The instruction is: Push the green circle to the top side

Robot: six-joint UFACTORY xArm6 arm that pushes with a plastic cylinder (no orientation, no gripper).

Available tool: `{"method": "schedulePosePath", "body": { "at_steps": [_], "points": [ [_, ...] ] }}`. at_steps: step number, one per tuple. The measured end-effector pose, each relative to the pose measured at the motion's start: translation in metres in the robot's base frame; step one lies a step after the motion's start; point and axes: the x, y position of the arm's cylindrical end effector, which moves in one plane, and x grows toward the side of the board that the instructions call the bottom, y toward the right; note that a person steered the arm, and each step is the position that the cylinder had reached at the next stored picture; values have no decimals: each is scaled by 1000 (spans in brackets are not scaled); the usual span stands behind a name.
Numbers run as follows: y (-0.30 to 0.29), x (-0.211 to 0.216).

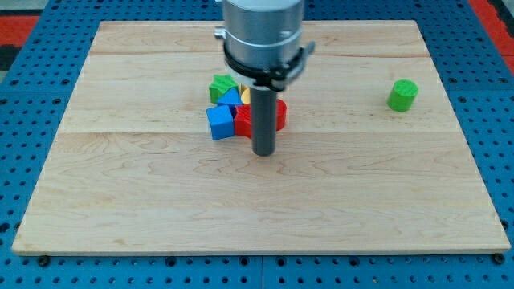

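The green circle [403,95] is a short green cylinder standing alone on the wooden board [144,193], toward the view's right and in its upper half. My tip [264,152] rests on the board near the centre, far to the left of the green circle and a little lower. The rod rises from it and hides part of a cluster of blocks just above and left of the tip.
The cluster holds a blue cube [220,123], a blue triangle-like block [230,98], a green star-like block [222,85], red blocks [245,122] and a sliver of yellow [244,96]. The board lies on a blue pegboard surface [32,120].
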Motion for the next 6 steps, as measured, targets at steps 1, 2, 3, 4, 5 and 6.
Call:
{"method": "schedulePosePath", "body": {
  "at_steps": [1,2,3,4,5,6],
  "points": [
    [78,20],
    [166,9],
    [211,-19],
    [210,-67],
    [215,-97],
    [207,-124]
  ]
}}
